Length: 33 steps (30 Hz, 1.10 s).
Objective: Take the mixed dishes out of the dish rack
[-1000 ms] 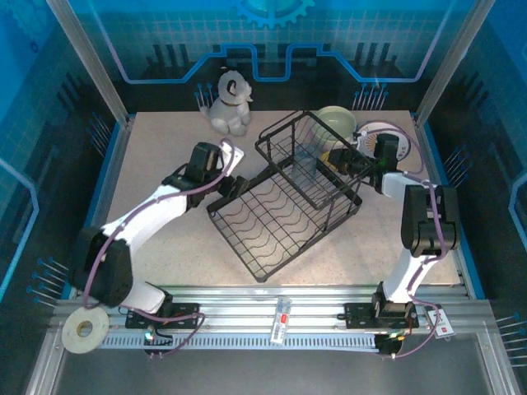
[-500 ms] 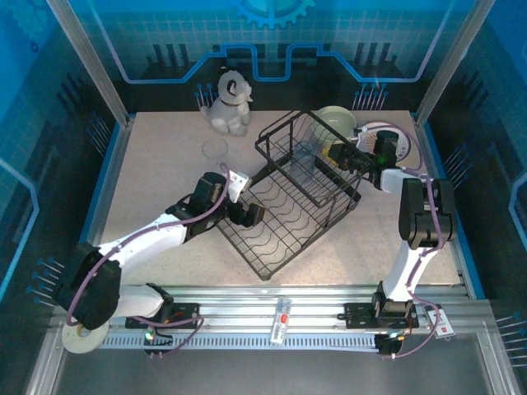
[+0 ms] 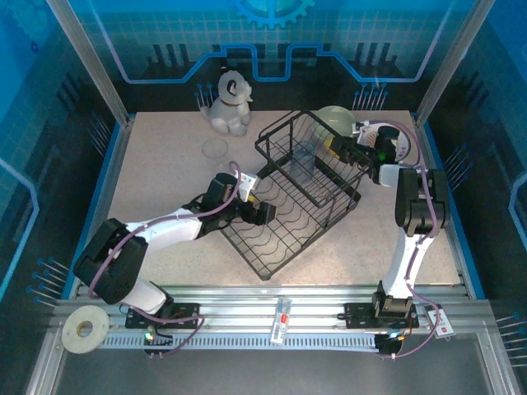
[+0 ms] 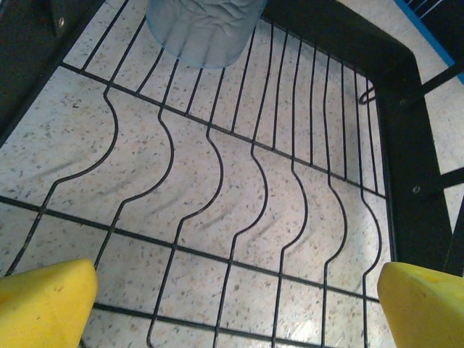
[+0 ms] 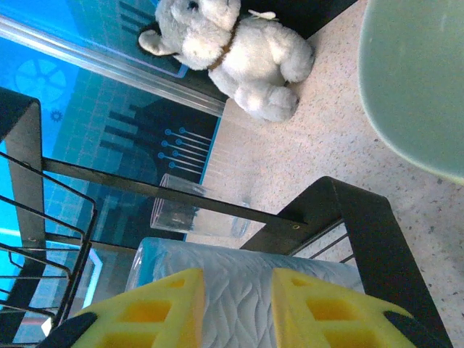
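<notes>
my left gripper hangs low over the lower tray of the dish rack, fully released: the two yellow fingertips sit at the near corners of my wrist view with nothing but wavy black wires and speckled bench between them. past the far end of those wires stands the ribbed tumbler, pale blue and upright.

from above, the rack lies slanted in the middle of the bench, its flat tray toward the near left and its raised basket at the far right end. the tumbler is on the lower tray, beneath that basket. my right gripper reaches into the rack from the right and sits right up against the tumbler. its fingers are only a little apart and the glass's rippled wall shows in the slit between them. whether they pinch the tumbler or merely rest beside it i cannot tell from this angle.

just behind the basket, on the bench, sits the pale green bowl. a white plate lies to its right, partly under my right arm. at the far edge the grey-and-white dog figurine sits upright. a small clear glass stands on the bench near it, well apart from the rack.
</notes>
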Each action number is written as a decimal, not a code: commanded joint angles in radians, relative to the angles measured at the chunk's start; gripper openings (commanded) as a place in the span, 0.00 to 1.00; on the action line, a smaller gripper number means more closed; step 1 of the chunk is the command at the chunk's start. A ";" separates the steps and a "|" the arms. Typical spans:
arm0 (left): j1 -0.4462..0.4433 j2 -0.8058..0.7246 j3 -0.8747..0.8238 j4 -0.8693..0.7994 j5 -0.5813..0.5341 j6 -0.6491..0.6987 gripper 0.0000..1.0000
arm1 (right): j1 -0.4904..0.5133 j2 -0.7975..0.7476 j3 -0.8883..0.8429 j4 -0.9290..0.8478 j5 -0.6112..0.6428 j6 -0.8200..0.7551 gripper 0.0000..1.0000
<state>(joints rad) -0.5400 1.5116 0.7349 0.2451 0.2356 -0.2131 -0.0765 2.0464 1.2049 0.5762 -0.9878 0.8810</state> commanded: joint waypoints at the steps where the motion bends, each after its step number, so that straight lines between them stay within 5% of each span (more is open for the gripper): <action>1: -0.008 0.045 0.016 0.088 0.039 -0.056 0.99 | 0.025 0.022 0.045 -0.024 -0.063 -0.053 0.31; 14: -0.010 0.144 0.071 0.103 0.024 -0.029 0.99 | 0.108 0.079 0.156 -0.352 -0.107 -0.308 0.31; 22: -0.010 0.180 0.081 0.123 0.038 0.005 0.99 | 0.139 0.082 0.155 -0.393 -0.142 -0.346 0.30; 28: -0.011 0.226 0.078 0.194 -0.027 -0.002 0.99 | 0.169 0.066 0.200 -0.627 -0.115 -0.518 0.30; 33: 0.000 0.254 0.056 0.297 0.018 -0.057 0.99 | 0.161 0.038 0.146 -0.588 -0.112 -0.484 0.29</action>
<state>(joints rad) -0.5453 1.7531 0.7849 0.4519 0.2230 -0.2428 0.0704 2.1155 1.3685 0.0326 -1.0924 0.4278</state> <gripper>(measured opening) 0.992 0.296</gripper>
